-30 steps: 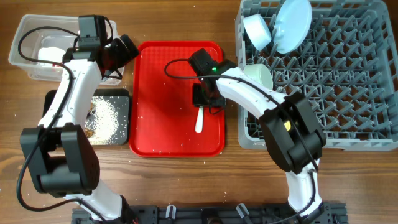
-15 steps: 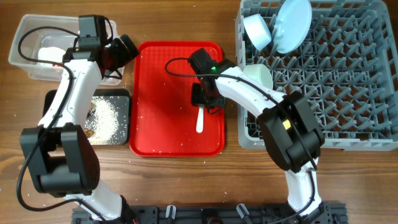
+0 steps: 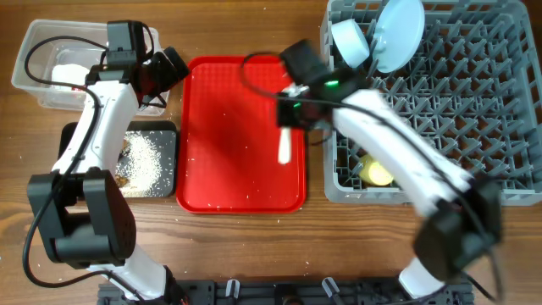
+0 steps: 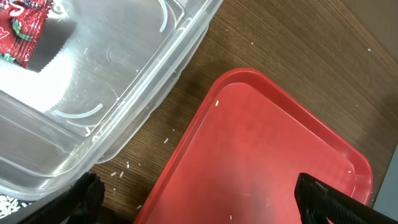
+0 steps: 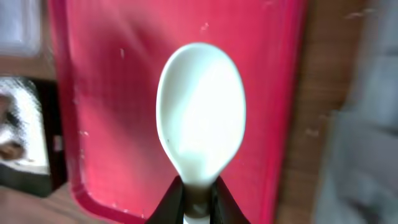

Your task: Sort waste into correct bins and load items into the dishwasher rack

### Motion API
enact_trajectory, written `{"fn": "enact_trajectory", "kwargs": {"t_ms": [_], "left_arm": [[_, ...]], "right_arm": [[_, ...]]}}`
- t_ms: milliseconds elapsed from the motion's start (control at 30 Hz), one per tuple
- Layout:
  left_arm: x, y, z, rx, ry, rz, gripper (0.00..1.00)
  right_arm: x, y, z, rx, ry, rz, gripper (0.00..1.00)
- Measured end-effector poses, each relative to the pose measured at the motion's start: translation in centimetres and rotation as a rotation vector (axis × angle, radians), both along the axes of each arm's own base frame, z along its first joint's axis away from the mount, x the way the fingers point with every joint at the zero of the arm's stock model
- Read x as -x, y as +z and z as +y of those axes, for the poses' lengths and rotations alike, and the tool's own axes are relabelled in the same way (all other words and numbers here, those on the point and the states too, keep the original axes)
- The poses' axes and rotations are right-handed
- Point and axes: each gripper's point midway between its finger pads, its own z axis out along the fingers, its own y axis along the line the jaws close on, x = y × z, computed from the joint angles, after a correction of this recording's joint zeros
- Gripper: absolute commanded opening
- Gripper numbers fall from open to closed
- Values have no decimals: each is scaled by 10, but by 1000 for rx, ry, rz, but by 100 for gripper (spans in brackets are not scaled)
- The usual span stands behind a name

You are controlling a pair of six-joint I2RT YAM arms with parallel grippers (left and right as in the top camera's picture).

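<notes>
One white spoon (image 5: 200, 106) hangs pinched by the right end effector (image 5: 198, 194).

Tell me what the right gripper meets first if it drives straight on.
Probably the red tray: the right gripper, shut on the white spoon, points at its right half, spoon bowl leading. Height above it unclear.

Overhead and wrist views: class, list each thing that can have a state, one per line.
White plastic spoon: clamped by its handle, over the red flat tray.
Right pincer: shut on the spoon.
Left pincer: open, empty.
Clear plastic rectangular tub: holds a red printed wrapper.
Shallow black tray: holds white rice.
Pale blue round plate: on edge in the grey lattice rack.
Small yellow cup: inside the rack.
</notes>
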Motion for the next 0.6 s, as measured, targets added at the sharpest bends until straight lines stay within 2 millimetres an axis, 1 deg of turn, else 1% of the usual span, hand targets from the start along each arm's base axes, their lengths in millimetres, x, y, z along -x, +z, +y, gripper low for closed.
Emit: {"fn": "enact_trajectory", "kwargs": {"t_ms": [33, 100, 133, 200, 233, 300, 333, 367, 400, 433, 467, 500, 567, 600], "left_arm": [[0, 0, 0, 0, 0, 0, 100], [0, 0, 0, 0, 0, 0, 100], [0, 0, 0, 0, 0, 0, 100], [0, 0, 0, 0, 0, 0, 100], [0, 0, 0, 0, 0, 0, 100], [0, 0, 0, 0, 0, 0, 100], [0, 0, 0, 0, 0, 0, 100], [0, 0, 0, 0, 0, 0, 100], [0, 0, 0, 0, 0, 0, 100], [0, 0, 0, 0, 0, 0, 100], [0, 0, 0, 0, 0, 0, 100], [0, 0, 0, 0, 0, 0, 100], [0, 0, 0, 0, 0, 0, 100], [0, 0, 0, 0, 0, 0, 100]], "right_arm": [[-2, 16, -18, -3, -41, -23, 4], [-8, 47, -71, 13, -165, -78, 4], [-12, 63, -106, 32, -252, -113, 4], [-17, 83, -166, 67, -412, -170, 4], [-20, 89, -194, 89, -485, -192, 5], [-27, 93, -240, 117, -612, -225, 5], [-32, 93, -256, 123, -658, -240, 5], [-39, 90, -273, 126, -709, -259, 10], [-43, 87, -281, 127, -731, -262, 16], [-51, 79, -294, 128, -764, -269, 24], [-57, 68, -301, 128, -786, -254, 46], [-61, 52, -303, 128, -788, -221, 53], [-65, 23, -295, 108, -765, -145, 58], [-67, 12, -291, 94, -751, -115, 59]]}}
